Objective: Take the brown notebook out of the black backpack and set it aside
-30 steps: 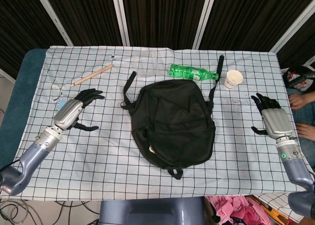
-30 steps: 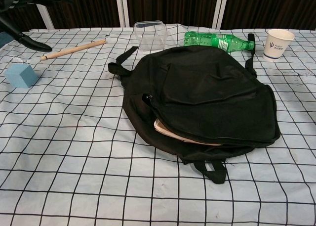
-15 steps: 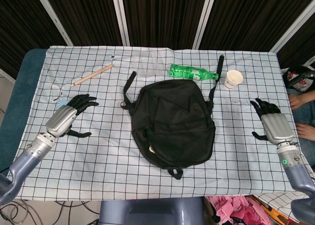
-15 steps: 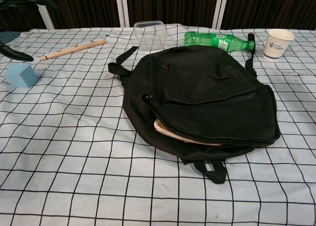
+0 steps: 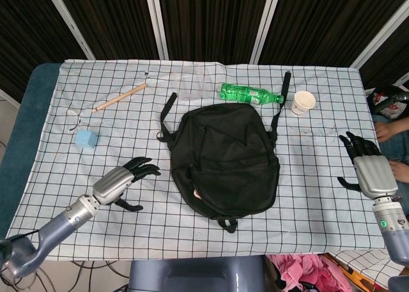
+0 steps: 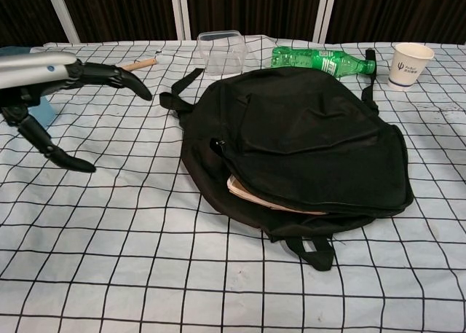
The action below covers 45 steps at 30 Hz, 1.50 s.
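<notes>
The black backpack (image 5: 223,156) (image 6: 306,140) lies flat in the middle of the checked tablecloth, its zipper open along the near left edge. A strip of the brown notebook (image 6: 266,197) (image 5: 197,193) shows in that opening. My left hand (image 5: 124,180) (image 6: 54,92) hovers open to the left of the bag, fingers spread and pointing toward it, a short way from its side. My right hand (image 5: 369,167) is open near the table's right edge, well clear of the bag; the chest view does not show it.
A green bottle (image 5: 250,94) (image 6: 322,59), a paper cup (image 5: 303,102) (image 6: 411,62) and a clear plastic box (image 6: 220,50) are behind the bag. A wooden stick (image 5: 119,98) and a blue cube (image 5: 85,138) lie at the left. A person's hands (image 5: 388,131) show beyond the right edge.
My left hand has swung from beside the blue cube nearer and slightly right, toward the bag's left side. My right hand has drifted slightly right and nearer. The bag has not moved.
</notes>
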Motion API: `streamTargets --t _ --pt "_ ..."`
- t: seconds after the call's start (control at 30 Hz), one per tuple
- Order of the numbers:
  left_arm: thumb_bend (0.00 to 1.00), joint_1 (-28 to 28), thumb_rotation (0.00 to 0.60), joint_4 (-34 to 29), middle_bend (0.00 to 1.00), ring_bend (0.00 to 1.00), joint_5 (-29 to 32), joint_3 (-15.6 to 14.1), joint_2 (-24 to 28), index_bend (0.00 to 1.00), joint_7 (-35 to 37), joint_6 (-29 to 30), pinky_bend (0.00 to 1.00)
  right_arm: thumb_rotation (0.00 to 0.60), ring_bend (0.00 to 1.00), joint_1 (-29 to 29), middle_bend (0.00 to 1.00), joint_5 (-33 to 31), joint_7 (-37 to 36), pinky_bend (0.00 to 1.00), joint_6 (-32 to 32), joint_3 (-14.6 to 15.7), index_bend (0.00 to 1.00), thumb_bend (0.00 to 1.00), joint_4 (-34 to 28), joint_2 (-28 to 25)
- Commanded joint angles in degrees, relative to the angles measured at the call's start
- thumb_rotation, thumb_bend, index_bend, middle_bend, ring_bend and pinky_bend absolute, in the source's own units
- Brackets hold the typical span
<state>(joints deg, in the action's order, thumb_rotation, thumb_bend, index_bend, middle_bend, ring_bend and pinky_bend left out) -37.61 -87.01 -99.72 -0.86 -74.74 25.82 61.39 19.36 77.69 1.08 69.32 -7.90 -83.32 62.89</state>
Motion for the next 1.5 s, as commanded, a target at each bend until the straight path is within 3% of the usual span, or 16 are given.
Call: streamTargets --t 0.03,0.47,1.03,1.5 --pt "0.01 -2.0 0.600 -0.6 0.19 0.04 0.5 2.1 -4.7 0.22 -7.1 -1.5 0.08 0.600 0.07 -0.1 0.02 -0.1 -0.2 0.10 0.1 0.0 0.00 0.17 0.0 -0.1" --pt "0.02 -8.2 0.600 2.9 0.27 0.10 5.8 5.2 -16.0 0.28 -12.5 -9.4 0.11 0.600 0.07 -0.8 0.02 -0.7 -1.5 0.10 0.2 0.0 0.00 0.17 1.7 0.5" --pt "0.04 -13.5 0.600 15.1 0.31 0.12 6.6 6.4 -29.3 0.33 -14.8 -10.1 0.13 0.600 0.07 -1.4 0.02 -0.5 -4.1 0.10 1.0 -0.3 0.00 0.16 3.0 0.2" --pt "0.18 -17.2 0.600 25.6 0.40 0.19 7.2 7.5 -37.1 0.43 -14.0 -10.0 0.19 0.600 0.07 -2.5 0.02 -0.7 -6.7 0.10 1.5 -0.3 0.00 0.17 5.0 0.0"
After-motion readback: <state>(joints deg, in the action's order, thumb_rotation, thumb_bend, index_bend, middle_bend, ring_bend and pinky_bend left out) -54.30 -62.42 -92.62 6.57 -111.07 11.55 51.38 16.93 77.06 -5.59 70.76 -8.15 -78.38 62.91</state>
